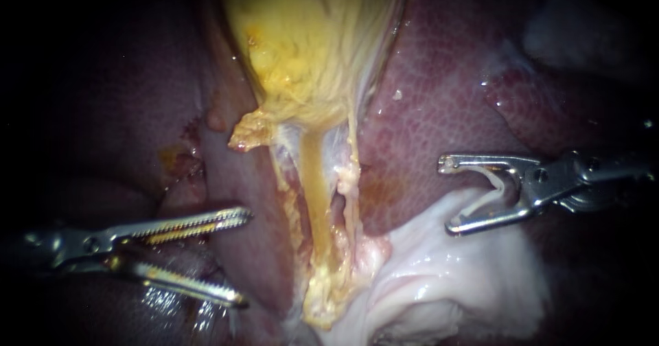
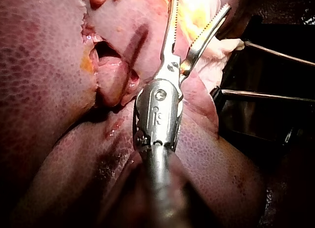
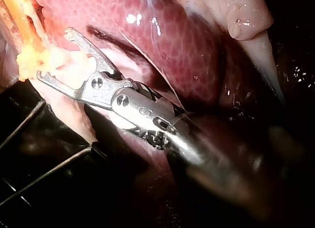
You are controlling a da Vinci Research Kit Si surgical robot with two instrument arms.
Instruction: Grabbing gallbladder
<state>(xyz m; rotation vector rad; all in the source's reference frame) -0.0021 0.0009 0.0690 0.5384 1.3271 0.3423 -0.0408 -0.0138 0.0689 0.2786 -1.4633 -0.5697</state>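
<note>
Only the endoscope view shows the gallbladder (image 1: pixel 309 51) with both instruments. The wrist views add thin metal rods (image 2: pixel 275 50) on a dark ground beside the liver (image 1: pixel 439 99).

The gallbladder is yellow, glistening and fibrous — it narrows to a ragged yellow stalk (image 1: pixel 319 209) bedded in the liver. It lies between the two instruments, touched by neither.

- Left instrument (image 1: pixel 244 257): serrated jaws wide open, holding nothing, apart from the stalk.
- Right instrument (image 1: pixel 449 195): jaws wide open — the lower jaw rests on white tissue (image 1: pixel 467 277) beside the stalk.
</note>
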